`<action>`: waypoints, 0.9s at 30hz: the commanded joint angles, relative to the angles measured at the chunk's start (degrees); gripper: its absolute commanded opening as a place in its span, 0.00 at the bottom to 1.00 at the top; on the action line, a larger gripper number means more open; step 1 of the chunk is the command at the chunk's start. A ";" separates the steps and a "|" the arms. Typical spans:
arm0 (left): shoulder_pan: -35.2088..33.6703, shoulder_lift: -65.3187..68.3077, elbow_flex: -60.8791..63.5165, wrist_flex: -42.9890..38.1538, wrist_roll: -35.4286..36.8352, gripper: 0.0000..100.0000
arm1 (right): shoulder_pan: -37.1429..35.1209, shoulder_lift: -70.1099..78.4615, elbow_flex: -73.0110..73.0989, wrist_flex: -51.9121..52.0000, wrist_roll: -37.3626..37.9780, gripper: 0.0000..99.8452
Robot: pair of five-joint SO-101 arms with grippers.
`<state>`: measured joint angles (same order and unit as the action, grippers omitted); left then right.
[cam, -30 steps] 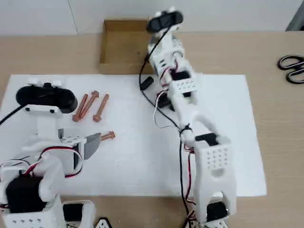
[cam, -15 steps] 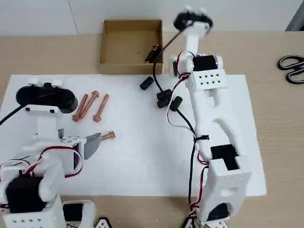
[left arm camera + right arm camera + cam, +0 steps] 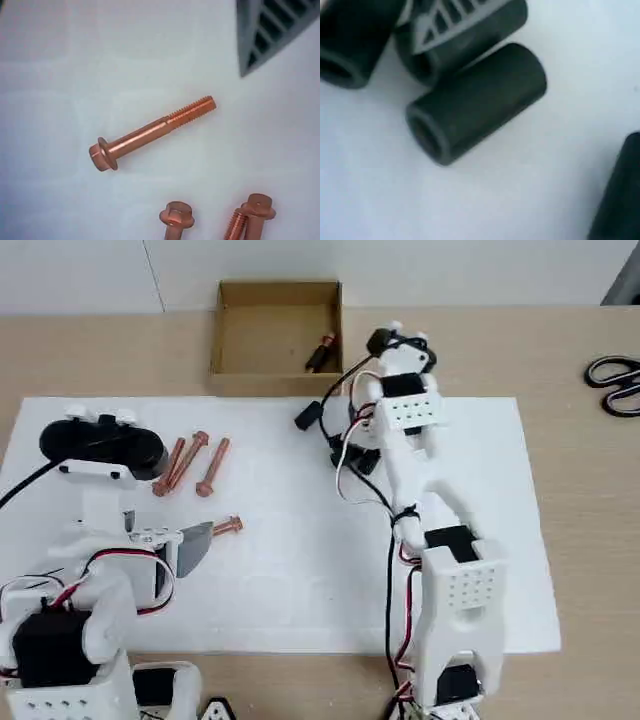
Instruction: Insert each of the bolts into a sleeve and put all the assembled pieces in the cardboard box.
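At 12 o'clock on the table [image 3: 560,350], the box [image 3: 225,340] holds one assembled piece [image 3: 320,352], per high view. Left wrist view resolves the threads of the lone bolt [image 3: 150,134]; right wrist view, the bore of a sleeve [image 3: 475,102]. State of left gripper [image 3: 195,543] and right gripper [image 3: 450,22]: empty.

1 assembled piece [image 3: 320,352] is lying in the box [image 3: 260,335], behind the mat [image 3: 300,570]. 4 bolts [image 3: 212,468] are lying on the mat's left side, sleeves [image 3: 308,416] to their right.

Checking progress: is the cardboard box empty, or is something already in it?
Not empty: one dark sleeve with a copper end showing lies inside the cardboard box, by its right-hand wall.
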<state>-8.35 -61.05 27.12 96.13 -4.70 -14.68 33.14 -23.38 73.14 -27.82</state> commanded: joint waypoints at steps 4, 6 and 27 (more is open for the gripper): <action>-0.09 -0.35 -0.22 -0.26 -0.35 0.31 | -0.92 1.63 -1.41 0.13 -0.53 0.15; -0.09 -0.35 -0.22 -0.26 -0.35 0.31 | -0.75 2.86 -1.41 0.13 -0.53 0.15; -0.09 -0.35 -0.13 -0.26 -0.44 0.31 | -0.75 7.60 -0.53 1.63 -0.18 0.03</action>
<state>-8.35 -61.05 27.21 96.13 -4.70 -14.68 38.07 -25.14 73.58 -28.00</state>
